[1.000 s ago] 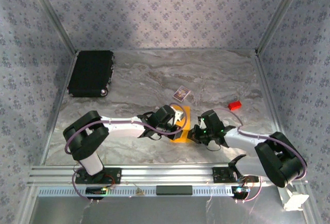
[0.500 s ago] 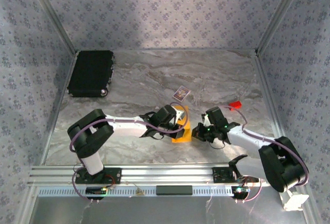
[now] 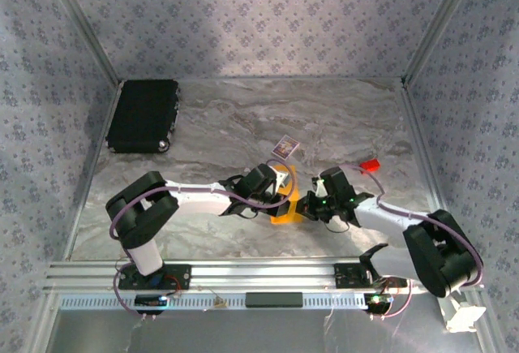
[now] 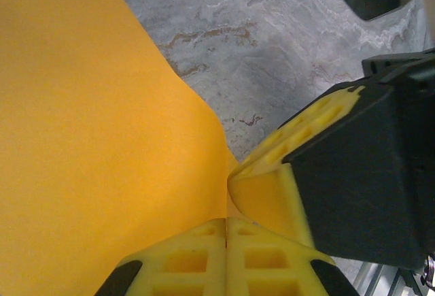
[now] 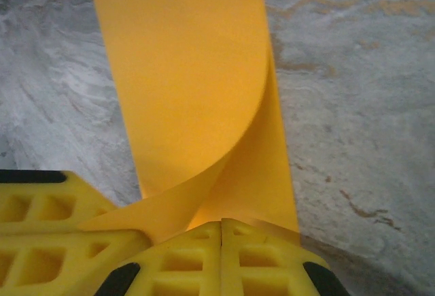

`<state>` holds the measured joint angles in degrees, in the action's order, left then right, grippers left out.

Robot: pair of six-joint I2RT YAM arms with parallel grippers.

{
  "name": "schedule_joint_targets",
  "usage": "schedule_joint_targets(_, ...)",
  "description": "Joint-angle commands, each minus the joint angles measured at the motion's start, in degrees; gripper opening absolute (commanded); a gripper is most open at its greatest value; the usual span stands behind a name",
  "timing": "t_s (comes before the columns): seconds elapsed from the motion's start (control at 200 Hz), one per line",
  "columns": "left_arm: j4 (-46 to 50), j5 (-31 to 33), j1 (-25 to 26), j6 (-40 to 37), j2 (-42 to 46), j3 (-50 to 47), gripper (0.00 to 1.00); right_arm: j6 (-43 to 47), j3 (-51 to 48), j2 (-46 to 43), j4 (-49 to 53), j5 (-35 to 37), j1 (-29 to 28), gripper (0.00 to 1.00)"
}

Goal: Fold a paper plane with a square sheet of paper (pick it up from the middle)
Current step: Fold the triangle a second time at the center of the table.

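In the middle of the table (image 3: pixel 349 118), close to my arms, the square sheet of paper (image 5: pixel 183 71) curls over. My left hand (image 4: pixel 226 231) and right hand (image 5: pixel 222 235) both pinch it shut. It looks thin, light and floppy, so I think soft holds at the edges are best.

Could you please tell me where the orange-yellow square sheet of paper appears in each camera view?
Top external: square sheet of paper just below picture centre.
Left wrist: fills the left half, reaching the jaws.
Right wrist: curled band, top centre down into the jaws.
Shared landmark: grey marble table.
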<state>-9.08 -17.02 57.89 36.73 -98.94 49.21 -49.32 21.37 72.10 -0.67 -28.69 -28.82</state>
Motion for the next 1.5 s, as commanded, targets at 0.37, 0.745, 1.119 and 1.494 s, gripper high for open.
schedule_joint_targets(0.37,-1.8,-3.9,-0.9,-0.3,-2.8,2.2,0.09,-1.4,-0.6,2.4,-2.3,0.0,-0.1,0.02)
schedule_joint_targets(0.745,-2.5,-4.0,-1.9,0.0,-1.9,0.9,0.00,4.0,2.7,4.7,8.7,5.2,0.1,0.02)
schedule_joint_targets(1.119,0.4,-2.0,-3.9,-2.4,-0.9,-0.1,0.00,4.7,3.2,4.3,9.2,4.9,0.1,0.02)
schedule_joint_targets(1.494,1.0,-0.4,-4.6,-3.4,-0.8,-1.0,0.00,4.5,3.1,2.9,9.4,4.4,0.2,0.02)
